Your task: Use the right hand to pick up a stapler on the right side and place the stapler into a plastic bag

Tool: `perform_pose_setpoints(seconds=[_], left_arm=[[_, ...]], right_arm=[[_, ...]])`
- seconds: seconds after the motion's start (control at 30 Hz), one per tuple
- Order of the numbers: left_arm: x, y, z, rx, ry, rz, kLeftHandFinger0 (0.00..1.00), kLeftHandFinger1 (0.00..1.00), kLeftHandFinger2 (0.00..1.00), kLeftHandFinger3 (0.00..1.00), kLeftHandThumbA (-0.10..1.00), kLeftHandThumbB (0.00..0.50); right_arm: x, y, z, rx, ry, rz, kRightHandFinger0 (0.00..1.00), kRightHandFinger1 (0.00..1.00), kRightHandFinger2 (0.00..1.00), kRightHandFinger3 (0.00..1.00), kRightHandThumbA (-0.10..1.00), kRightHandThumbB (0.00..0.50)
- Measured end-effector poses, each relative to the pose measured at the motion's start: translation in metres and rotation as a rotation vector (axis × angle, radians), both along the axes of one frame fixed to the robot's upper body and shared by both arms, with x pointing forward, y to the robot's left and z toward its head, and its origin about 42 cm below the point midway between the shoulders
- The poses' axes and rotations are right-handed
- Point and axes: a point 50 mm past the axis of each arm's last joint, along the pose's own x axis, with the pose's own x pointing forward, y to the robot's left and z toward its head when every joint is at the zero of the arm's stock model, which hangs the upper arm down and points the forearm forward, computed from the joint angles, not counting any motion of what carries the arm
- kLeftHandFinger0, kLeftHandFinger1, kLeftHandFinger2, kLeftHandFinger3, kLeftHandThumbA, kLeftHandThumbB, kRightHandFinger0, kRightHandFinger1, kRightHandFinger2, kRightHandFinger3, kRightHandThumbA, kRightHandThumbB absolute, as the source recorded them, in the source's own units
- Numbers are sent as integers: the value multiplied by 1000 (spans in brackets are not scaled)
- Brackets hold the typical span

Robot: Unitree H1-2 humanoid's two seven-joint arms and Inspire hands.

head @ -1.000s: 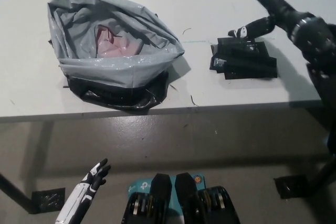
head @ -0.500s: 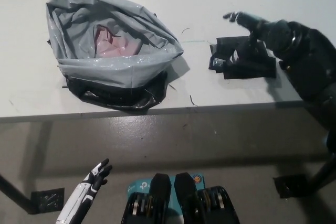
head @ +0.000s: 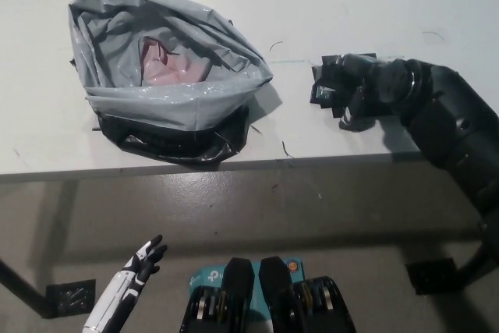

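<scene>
Left hand (head: 134, 274), white, low at the near left, below the surface's (head: 47, 142) edge: fingers spread, holding nothing, same spot as a second ago.

Plastic bag (head: 156, 107), grey, on the left part of the surface. Mouth open and facing up, something pink (head: 168, 64) inside. Not shifted.

Stapler (head: 322, 91), black, lying on the surface well to the right of the bag. Only its left end shows now.

Right hand (head: 366, 87), black. A second ago it was raised and spread beyond the stapler; it has since dropped onto it. Fingers (head: 349, 118) now curl down around the stapler's body. Whether they are closed on it, and how firmly, cannot be told.

Judgement: reach finished, grasp made or not unclear, stapler not yet lifted. Lift and carry left to the bag's mouth remain, perhaps the grasp too.
</scene>
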Motion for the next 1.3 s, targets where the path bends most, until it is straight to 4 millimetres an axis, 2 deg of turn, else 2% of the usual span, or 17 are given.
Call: perform_pose_setpoints(seconds=[0.17, 0.2, 0.3, 0.37, 0.4, 0.43, 0.47, 0.53, 0.63, 0.8, 0.9, 0.93, 1.0, 1.1, 1.2, 1.23, 1.3], left_arm=[[1, 0, 1, 0, -3, -1, 1000, 1000, 1000, 1000, 1000, 239], [1, 0, 1, 0, -3, -1, 1000, 1000, 1000, 1000, 1000, 228], [1, 0, 1, 1, -4, -2, 1000, 1000, 1000, 1000, 1000, 231], [2, 0, 1, 1, -5, -2, 1000, 1000, 1000, 1000, 1000, 229], [2, 0, 2, 1, -7, -3, 1000, 1000, 1000, 1000, 1000, 224], [2, 0, 2, 1, -8, -2, 1000, 1000, 1000, 1000, 1000, 222], [3, 0, 2, 1, -8, -3, 1000, 1000, 1000, 1000, 1000, 216], [3, 0, 2, 2, -9, -3, 1000, 1000, 1000, 1000, 1000, 214], [3, 0, 2, 3, -9, -3, 1000, 1000, 1000, 1000, 1000, 222], [3, 0, 3, 3, -9, -3, 1000, 1000, 1000, 1000, 1000, 234], [4, 0, 3, 4, -11, -4, 1000, 1000, 1000, 1000, 1000, 240], [4, 0, 3, 4, -12, -4, 1000, 1000, 1000, 1000, 1000, 235], [4, 0, 3, 6, -12, -4, 1000, 1000, 1000, 1000, 1000, 239], [4, 1, 4, 8, -12, -5, 1000, 1000, 1000, 1000, 1000, 239], [4, 1, 4, 9, -12, -5, 1000, 1000, 1000, 1000, 1000, 239], [4, 1, 4, 9, -13, -5, 1000, 1000, 1000, 1000, 1000, 252], [4, 1, 4, 9, -12, -5, 1000, 1000, 1000, 1000, 1000, 249]], right_arm=[[1, -5, -3, -25, -6, -8, 1000, 1000, 1000, 1000, 916, 348], [1, -6, -3, -25, -8, -13, 741, 792, 881, 1000, 759, 251], [2, -11, -5, -28, -20, -30, 1000, 1000, 1000, 1000, 675, 218], [2, -13, -7, -30, -31, -32, 1000, 1000, 1000, 1000, 596, 175], [2, -14, -8, -31, -41, -36, 983, 958, 941, 989, 589, 174], [3, -15, -8, -31, -50, -38, 772, 813, 841, 943, 578, 167], [3, -15, -8, -28, -65, -41, 914, 919, 908, 944, 587, 166], [3, -16, -7, -22, -86, -45, 1000, 979, 948, 949, 599, 167], [3, -16, -7, -15, -115, -49, 860, 839, 849, 945, 625, 175], [4, -17, -6, -5, -146, -55, 873, 833, 810, 880, 651, 195], [4, -17, -5, 1, -153, -59, 532, 491, 491, 623, 643, 192], [4, -18, -5, 4, -156, -61, 389, 419, 462, 653, 648, 193], [4, -18, -5, 8, -163, -66, 385, 454, 507, 651, 654, 189], [5, -19, -5, 18, -169, -69, 13, 133, 240, 319, 602, 178], [4, -22, -8, 38, -164, -73, 0, 61, 191, 221, 559, 183], [4, -22, -9, 53, -164, -77, 71, 213, 380, 286, 548, 175], [4, -23, -9, 100, -160, -96, 134, 327, 471, 334, 532, 163]])
